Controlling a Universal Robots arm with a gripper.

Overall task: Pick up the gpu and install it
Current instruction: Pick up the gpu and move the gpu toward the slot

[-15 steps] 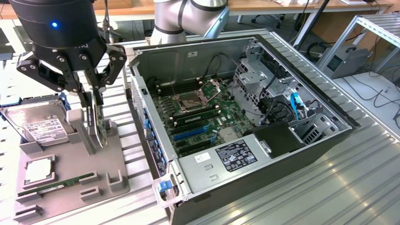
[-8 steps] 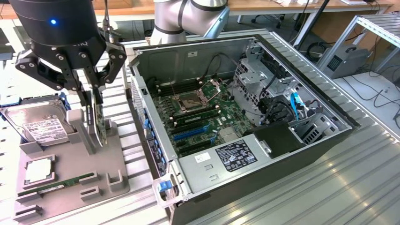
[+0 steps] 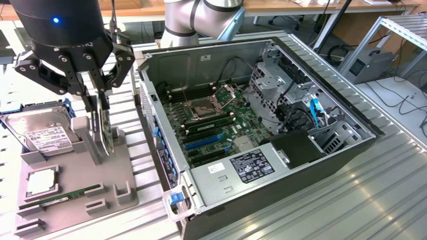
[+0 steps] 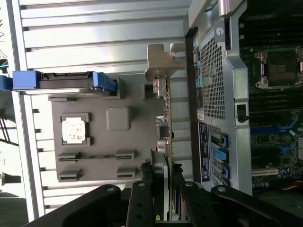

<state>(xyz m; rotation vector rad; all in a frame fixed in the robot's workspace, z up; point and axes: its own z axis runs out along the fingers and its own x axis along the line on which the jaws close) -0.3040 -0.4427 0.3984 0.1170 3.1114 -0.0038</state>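
Your gripper (image 3: pixel 98 105) has its fingers clamped on the top edge of the gpu (image 3: pixel 105 132), which stands upright at the grey tray (image 3: pixel 67 215) and is probably light, stiff and fragile (hold the bare board edge, not components).

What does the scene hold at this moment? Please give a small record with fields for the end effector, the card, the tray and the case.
end effector: above the gray tray, closed on the graphics card
graphics card: on edge, metal bracket at the end away from the grip; seated in the tray or lifted, cannot tell
other parts on tray: hard drive, processor chip, memory stick
computer case: open, on the exterior view's right of the tray; blue slots hold no card
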